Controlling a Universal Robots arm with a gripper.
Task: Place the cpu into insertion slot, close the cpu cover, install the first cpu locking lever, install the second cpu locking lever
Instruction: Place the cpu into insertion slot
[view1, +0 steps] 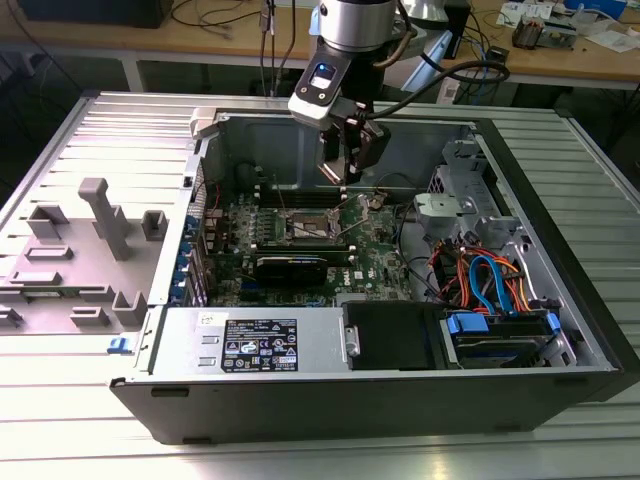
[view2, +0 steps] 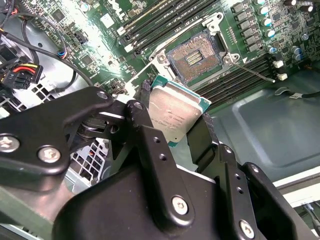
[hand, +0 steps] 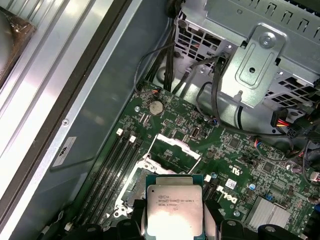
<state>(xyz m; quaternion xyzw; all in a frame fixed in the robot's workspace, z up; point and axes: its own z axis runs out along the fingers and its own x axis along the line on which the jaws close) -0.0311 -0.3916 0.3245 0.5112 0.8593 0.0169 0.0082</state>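
Hand (view1: 345, 178) holds cpu (view2: 176, 116) over case (view1: 400, 400) on ribbed table (view1: 100, 435).
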